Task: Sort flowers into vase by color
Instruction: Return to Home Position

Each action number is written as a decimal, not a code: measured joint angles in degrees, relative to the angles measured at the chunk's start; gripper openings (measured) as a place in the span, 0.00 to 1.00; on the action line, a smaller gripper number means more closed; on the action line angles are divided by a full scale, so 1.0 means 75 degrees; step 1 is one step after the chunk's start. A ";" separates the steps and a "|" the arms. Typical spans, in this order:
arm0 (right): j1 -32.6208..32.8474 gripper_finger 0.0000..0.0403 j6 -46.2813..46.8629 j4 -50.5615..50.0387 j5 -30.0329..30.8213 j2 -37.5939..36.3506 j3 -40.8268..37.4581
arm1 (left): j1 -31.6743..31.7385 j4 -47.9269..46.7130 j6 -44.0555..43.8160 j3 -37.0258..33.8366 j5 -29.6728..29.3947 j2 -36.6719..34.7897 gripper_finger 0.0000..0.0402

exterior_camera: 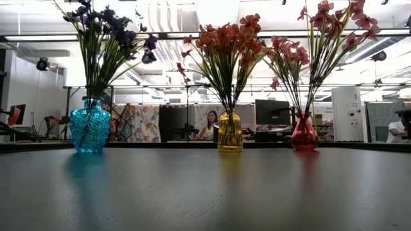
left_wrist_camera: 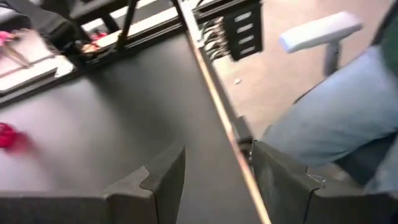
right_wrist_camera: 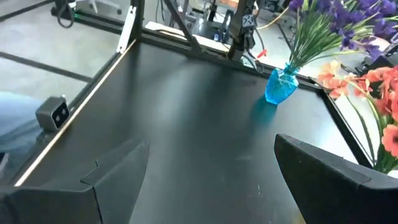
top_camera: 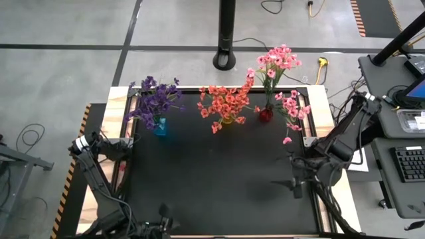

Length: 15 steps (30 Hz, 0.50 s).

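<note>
High view: flowers (top_camera: 226, 103) are standing sorted in vases (top_camera: 161, 126). Left hand (left_wrist_camera: 217, 180) and right hand (right_wrist_camera: 211, 174) are gaping empty; retract both arms steadily, keeping clear of the vases.

Black table (top_camera: 219, 172) with purple flowers (top_camera: 156, 99), orange-red flowers (top_camera: 226, 103), pink flowers (top_camera: 279, 61).
</note>
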 joint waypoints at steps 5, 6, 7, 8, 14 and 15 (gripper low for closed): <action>0.0025 0.84 -0.0071 0.0112 -0.0011 -0.0413 -0.0462 | 0.0001 0.0179 0.0318 -0.0493 -0.0641 -0.0255 0.42; 0.0037 0.84 -0.0069 0.0112 -0.0013 -0.0491 -0.0514 | 0.0017 0.0324 0.0507 -0.0600 -0.0763 -0.0344 0.42; 0.0043 0.84 -0.0072 0.0112 -0.0014 -0.0563 -0.0552 | 0.0056 0.0404 0.0714 -0.0690 -0.0891 -0.0427 0.42; 0.0054 0.84 -0.0084 0.0121 -0.0016 -0.0639 -0.0586 | 0.0087 0.0509 0.0926 -0.0768 -0.0962 -0.0492 0.42; 0.0068 0.84 -0.0635 0.0811 -0.0032 -0.1142 -0.1101 | 0.0338 0.1523 0.2067 -0.1672 -0.0835 -0.1157 0.42; 0.0068 0.84 -0.0786 0.1004 -0.0032 -0.1247 -0.1244 | 0.0379 0.1853 0.2267 -0.1959 -0.0793 -0.1307 0.42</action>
